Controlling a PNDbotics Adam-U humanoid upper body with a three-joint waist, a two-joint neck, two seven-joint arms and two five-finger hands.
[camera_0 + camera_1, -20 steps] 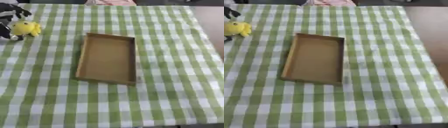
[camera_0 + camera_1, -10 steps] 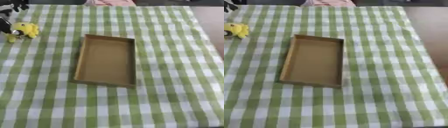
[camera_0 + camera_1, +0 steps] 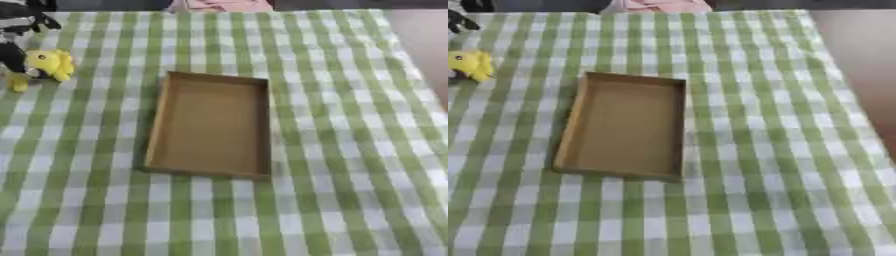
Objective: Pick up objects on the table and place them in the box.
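Our left hand (image 3: 19,47) is open beside the small yellow plush toy (image 3: 51,64) at the table's far left | shallow brown cardboard box (image 3: 210,125) empty | placing remains

Matt cardboard box (image 3: 213,126); cloth tablecloth (image 3: 350,125).

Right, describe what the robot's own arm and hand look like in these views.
Only the left hand shows, at the upper left corner beside a yellow toy. It is black with pale silver bands. No cables or markings can be made out. The right hand is out of view.
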